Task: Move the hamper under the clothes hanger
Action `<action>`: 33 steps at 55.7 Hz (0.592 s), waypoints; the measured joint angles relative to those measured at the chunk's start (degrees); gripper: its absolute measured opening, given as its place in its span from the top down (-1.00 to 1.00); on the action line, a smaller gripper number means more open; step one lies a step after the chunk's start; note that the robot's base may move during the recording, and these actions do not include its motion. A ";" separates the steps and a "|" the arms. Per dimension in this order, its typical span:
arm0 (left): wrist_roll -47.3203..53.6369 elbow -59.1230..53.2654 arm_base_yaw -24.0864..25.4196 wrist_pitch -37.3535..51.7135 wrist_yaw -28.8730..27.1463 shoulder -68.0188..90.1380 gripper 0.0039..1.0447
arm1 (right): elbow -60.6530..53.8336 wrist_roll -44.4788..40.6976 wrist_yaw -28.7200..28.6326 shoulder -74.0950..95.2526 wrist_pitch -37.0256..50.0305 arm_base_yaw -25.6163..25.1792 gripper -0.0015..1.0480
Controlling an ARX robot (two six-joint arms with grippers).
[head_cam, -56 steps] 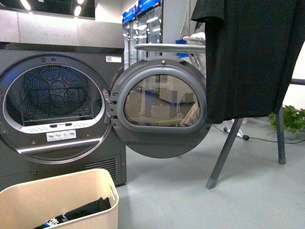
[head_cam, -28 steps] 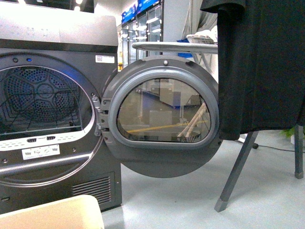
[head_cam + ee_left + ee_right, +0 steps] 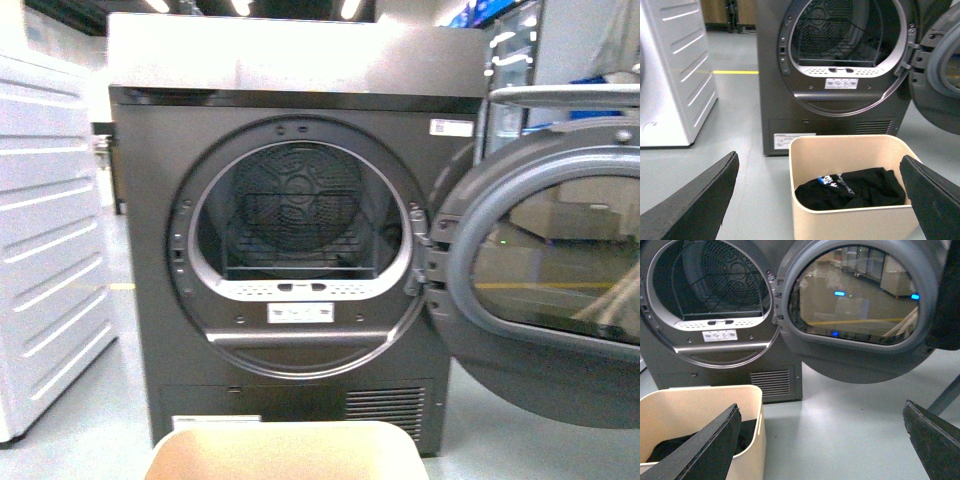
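Note:
The beige hamper point(image 3: 850, 145) stands on the floor right in front of the dryer, with a black garment point(image 3: 850, 187) inside. Its far rim shows at the bottom of the front view point(image 3: 285, 440) and its corner in the right wrist view point(image 3: 705, 400). My left gripper point(image 3: 822, 200) is open, its fingers point(image 3: 700, 200) spread wide on either side of the hamper. My right gripper point(image 3: 822, 440) is open over bare floor, to the right of the hamper. Of the clothes hanger only a grey leg point(image 3: 946, 395) and dark cloth point(image 3: 951, 295) show at the right wrist view's edge.
The dark grey dryer point(image 3: 290, 240) stands close ahead with its drum open. Its round door point(image 3: 560, 270) is swung out to the right, also seen in the right wrist view point(image 3: 860, 305). A white appliance point(image 3: 50, 240) stands at the left. Grey floor point(image 3: 850, 425) lies right of the hamper.
The front view has swung left: the rack and hanging black cloth have left the frame, the dryer now fills the middle, and the white appliance has come in at the left.

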 joint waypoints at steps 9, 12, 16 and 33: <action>-0.02 0.00 0.00 0.00 0.00 -0.07 -0.88 | 0.00 0.00 -0.11 0.02 0.00 0.00 -0.85; -0.02 0.00 0.00 0.00 -0.04 -0.04 -0.88 | 0.00 0.00 -0.13 0.02 0.00 0.00 -0.85; -0.02 0.00 0.09 0.00 -0.42 -0.13 -0.88 | -0.02 0.00 -0.57 0.04 0.00 0.07 -0.85; -0.02 0.00 0.04 0.00 -0.02 -0.13 -0.88 | 0.00 0.00 -0.17 0.02 0.00 0.00 -0.85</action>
